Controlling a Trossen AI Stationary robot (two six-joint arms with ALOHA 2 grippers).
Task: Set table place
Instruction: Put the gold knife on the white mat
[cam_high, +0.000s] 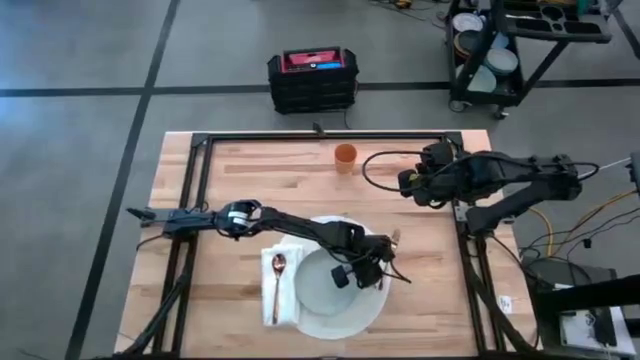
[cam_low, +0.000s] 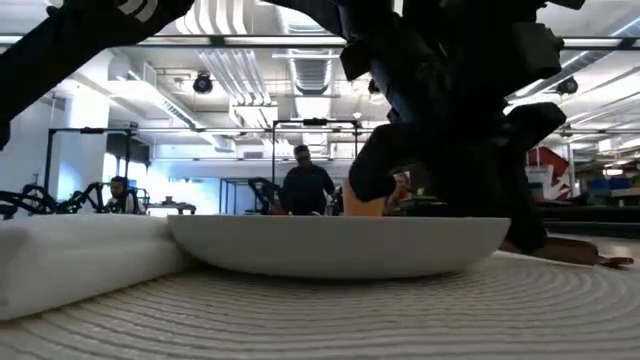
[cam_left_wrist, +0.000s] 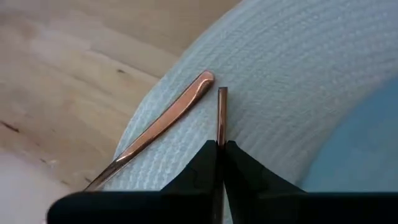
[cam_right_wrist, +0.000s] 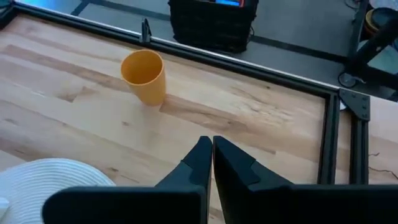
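The round white mat (cam_high: 372, 305) lies on the table (cam_high: 250, 180) with a pale plate (cam_high: 318, 285) on it. A white napkin (cam_high: 268, 290) at the plate's left carries a copper spoon (cam_high: 277, 280). My left gripper (cam_high: 367, 268) is over the mat's right part, beside the plate (cam_left_wrist: 373, 155), and is shut on a thin copper utensil (cam_left_wrist: 221, 115). A second copper utensil (cam_left_wrist: 168, 121) lies slantwise with its handle end on the mat's edge. My right gripper (cam_right_wrist: 211, 146) hovers shut and holding nothing at the back right, near an orange cup (cam_right_wrist: 144, 76). My left gripper pinches the thin copper utensil between its two fingers (cam_left_wrist: 199, 165), coming from above. The strip shows edge-on, and its free end (cam_left_wrist: 221, 92) sticks out past the fingertips over the mat. Whether it rests on the mat or hangs clear, I cannot tell.
The orange cup (cam_high: 345, 157) stands at the table's far middle. A black frame rail (cam_high: 320, 135) runs round the top. Bare wood lies between the cup and the mat. In the low view, people (cam_low: 305, 185) are in the room beyond the table.
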